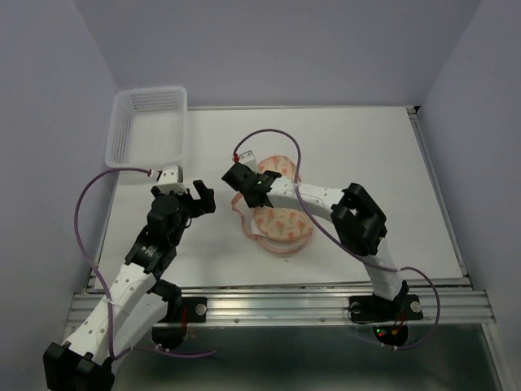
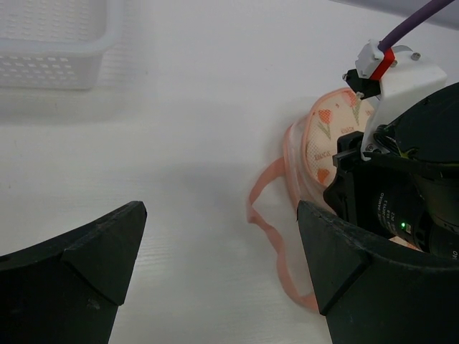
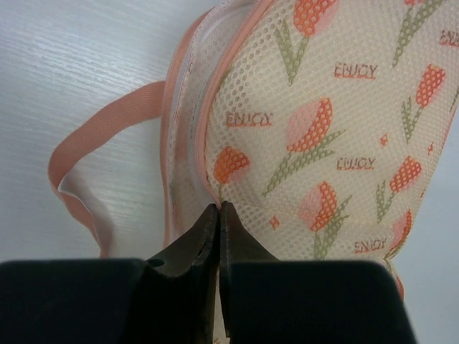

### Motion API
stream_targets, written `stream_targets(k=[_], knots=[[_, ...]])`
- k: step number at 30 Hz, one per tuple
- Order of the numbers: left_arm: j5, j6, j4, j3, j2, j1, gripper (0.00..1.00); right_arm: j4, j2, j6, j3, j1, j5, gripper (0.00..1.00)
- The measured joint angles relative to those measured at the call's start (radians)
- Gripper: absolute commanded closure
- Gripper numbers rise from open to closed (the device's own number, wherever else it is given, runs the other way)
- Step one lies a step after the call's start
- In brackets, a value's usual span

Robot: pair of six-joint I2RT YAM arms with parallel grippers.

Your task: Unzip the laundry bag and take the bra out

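Laundry bag [image 3: 323, 129] under R hand [image 3: 219, 208], pinched shut on zip edge [image 3: 203, 107], L hand [image 2: 221, 211] open

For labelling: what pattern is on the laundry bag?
Laundry bag: orange tulips, green stems, ENJOY text on peach mesh; right wrist view.

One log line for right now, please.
step: unzip | right gripper: shut, tips at zipper edging of laundry bag | left gripper: open, empty, left of bag | bra: not in view

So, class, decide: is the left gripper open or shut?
Open: the left gripper shows both fingers wide apart in its wrist view, bare table between them.
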Motion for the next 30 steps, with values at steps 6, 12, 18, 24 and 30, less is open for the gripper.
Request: stream_targets(k=[6,12,18,24,30], knots=[[0.001,0.003,0.001,0.0,0.0,0.0,0.01,-0.006,-0.01,-0.004,0.022,0.0,-0.002,0.99],[0.004,0.005,0.005,0.0,0.0,0.0,0.01,-0.012,-0.104,-0.009,0.026,-0.001,0.01,0.99],[0.016,0.006,0.012,0.0,0.0,0.0,0.01,0.0,-0.261,-0.011,-0.039,-0.034,0.034,0.99],[0.023,0.006,0.015,0.0,0.0,0.0,0.01,0.017,-0.435,-0.003,-0.251,-0.148,0.039,0.99],[0.039,0.009,0.021,0.0,0.006,0.0,0.01,0.055,-0.542,0.017,-0.45,-0.258,0.028,0.99]])
